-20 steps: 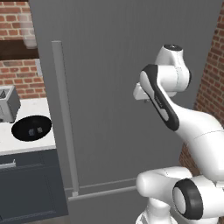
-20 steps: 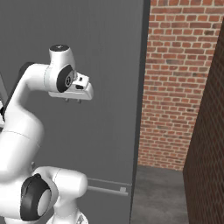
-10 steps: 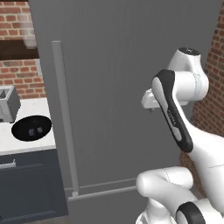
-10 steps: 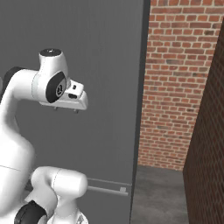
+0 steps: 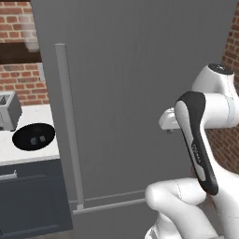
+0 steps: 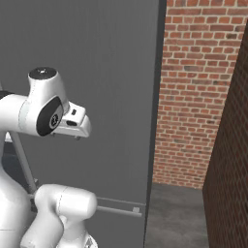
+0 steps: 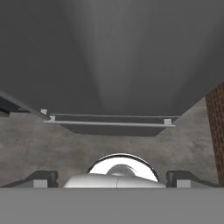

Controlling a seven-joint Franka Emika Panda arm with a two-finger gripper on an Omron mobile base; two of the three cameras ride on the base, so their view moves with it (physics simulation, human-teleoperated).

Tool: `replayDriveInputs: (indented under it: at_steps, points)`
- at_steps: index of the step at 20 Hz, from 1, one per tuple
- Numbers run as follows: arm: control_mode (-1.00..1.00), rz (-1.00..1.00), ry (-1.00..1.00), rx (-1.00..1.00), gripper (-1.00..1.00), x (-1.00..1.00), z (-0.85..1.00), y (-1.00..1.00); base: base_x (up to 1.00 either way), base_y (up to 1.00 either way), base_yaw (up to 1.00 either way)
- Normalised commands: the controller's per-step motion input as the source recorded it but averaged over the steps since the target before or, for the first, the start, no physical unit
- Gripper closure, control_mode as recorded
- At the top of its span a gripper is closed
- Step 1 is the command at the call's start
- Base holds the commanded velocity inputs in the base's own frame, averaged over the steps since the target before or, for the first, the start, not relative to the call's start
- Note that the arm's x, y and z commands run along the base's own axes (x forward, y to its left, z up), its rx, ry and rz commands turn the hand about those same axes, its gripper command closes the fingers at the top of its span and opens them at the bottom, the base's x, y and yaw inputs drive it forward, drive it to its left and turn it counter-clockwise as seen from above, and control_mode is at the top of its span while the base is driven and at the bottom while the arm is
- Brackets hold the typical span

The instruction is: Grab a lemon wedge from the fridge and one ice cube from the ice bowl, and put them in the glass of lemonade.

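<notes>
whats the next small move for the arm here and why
Probably lower the open tool toward the low horizontal grey bar handle and close on it. The tall matte grey fridge looks shut, and the tool holds nothing and sits well above the handle, so the wedge inside is out of reach.

No text, label, brand, number or sign can be read anywhere; the small dark marking on the arm's black forearm cover is too blurred to make out
</notes>
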Motion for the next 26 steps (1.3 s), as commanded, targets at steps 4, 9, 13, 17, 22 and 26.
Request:
replayDriveInputs:
  at_steps: [4,9,13,17,22,26]
  points:
    - [-1.00,-0.12,-0.02,0.00,-1.00,-0.18,0.00,0.74,0.00,0.00,0.00]
    - [-1.00,0.00,-0.01,0.00,-1.00,-0.27,0.00,0.94,0.00,0.00,0.00]
    - [-1.00,-0.02,0.02,0.06,-1.00,-0.20,0.00,-0.01,0.00,0.00,0.00]
    - [-1.00,-0.12,0.04,0.11,-1.00,-0.58,0.00,-0.57,0.00,0.00,0.00]
    - [-1.00,-0.09,0.02,0.06,-1.00,-0.50,0.00,-0.47,0.00,0.00,0.00]
    - [-1.00,0.00,0.00,0.00,-1.00,-0.01,0.01,-0.01,0.00,0.00,0.00]
